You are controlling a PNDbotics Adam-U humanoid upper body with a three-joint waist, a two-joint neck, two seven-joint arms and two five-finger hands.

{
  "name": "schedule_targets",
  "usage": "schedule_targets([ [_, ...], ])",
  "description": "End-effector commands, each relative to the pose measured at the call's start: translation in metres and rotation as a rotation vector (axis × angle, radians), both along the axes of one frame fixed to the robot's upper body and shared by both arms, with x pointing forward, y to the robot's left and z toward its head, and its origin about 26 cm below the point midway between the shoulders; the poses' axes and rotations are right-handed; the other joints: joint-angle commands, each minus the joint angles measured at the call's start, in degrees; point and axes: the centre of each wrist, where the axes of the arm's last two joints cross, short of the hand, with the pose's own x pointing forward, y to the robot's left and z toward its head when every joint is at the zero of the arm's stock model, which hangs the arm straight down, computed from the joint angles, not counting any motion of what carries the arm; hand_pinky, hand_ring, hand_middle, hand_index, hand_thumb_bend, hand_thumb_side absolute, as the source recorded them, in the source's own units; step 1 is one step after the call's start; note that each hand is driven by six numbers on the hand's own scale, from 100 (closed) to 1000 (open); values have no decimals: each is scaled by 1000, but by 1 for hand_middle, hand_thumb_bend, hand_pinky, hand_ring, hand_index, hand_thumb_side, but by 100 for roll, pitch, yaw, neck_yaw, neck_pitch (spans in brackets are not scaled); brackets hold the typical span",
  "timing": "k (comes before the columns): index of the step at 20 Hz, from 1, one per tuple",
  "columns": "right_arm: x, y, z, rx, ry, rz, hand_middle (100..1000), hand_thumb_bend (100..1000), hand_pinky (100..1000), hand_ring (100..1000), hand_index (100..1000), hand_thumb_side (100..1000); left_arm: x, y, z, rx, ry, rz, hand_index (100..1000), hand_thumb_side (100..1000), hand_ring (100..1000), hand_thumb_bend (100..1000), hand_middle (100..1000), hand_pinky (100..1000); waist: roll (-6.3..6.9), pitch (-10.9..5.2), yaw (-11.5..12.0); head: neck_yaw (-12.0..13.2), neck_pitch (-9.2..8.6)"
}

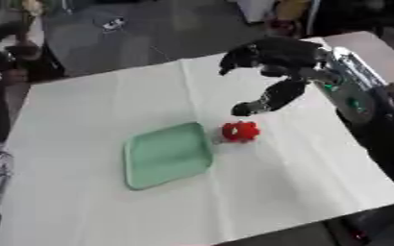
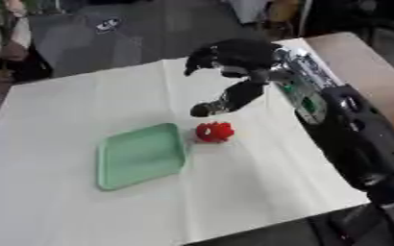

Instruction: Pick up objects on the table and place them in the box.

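A small red knobbly object [image 1: 240, 131] lies on the white tablecloth, just right of a shallow green tray [image 1: 166, 154]. My right hand [image 1: 272, 57] hangs above and to the right of the red object, apart from it. Its fingers are relaxed and spread, with the thumb [image 1: 267, 100] pointing down toward the object, and it holds nothing. The green tray holds nothing. My left hand shows only at the left edge of the left eye view.
The white cloth [image 1: 91, 115] covers the table, with bare cloth left of and in front of the tray. The table's front edge runs along the bottom right. Dark floor and clutter lie beyond the far edge.
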Motion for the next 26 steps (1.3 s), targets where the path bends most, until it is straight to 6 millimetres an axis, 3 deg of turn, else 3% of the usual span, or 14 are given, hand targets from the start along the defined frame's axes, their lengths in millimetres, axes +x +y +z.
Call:
schedule_targets([
  [1, 0, -4, 7, -14, -17, 6, 804, 635, 800, 825, 849, 1000, -1, 0, 9, 10, -32, -6, 903, 906, 730, 328, 853, 632, -19, -49, 3, 81, -18],
  [10, -2, 19, -11, -48, 42, 83, 786, 632, 790, 816, 841, 1000, -1, 0, 10, 11, -35, -9, 901, 906, 730, 329, 853, 633, -16, -53, 25, 9, -33],
  [11, -2, 20, -13, -57, 46, 85, 786, 673, 791, 817, 841, 1000, -1, 0, 10, 11, -36, -9, 901, 902, 730, 326, 853, 633, -15, -53, 27, 8, -34],
  [13, -3, 22, -16, -75, 52, 88, 788, 626, 794, 819, 842, 1000, -1, 0, 10, 11, -35, -8, 901, 906, 729, 329, 853, 632, -14, -50, 31, 17, -42],
  [21, 2, 23, -23, -114, 83, 68, 785, 646, 800, 822, 840, 1000, -1, 1, 9, 14, -31, -8, 901, 906, 729, 330, 853, 631, -9, -50, 39, -5, -42],
  [26, 12, 20, -45, -169, 149, 17, 785, 663, 798, 822, 839, 1000, -1, 0, 9, 14, -29, -10, 901, 906, 728, 329, 853, 631, -3, -48, 54, -19, -78],
])
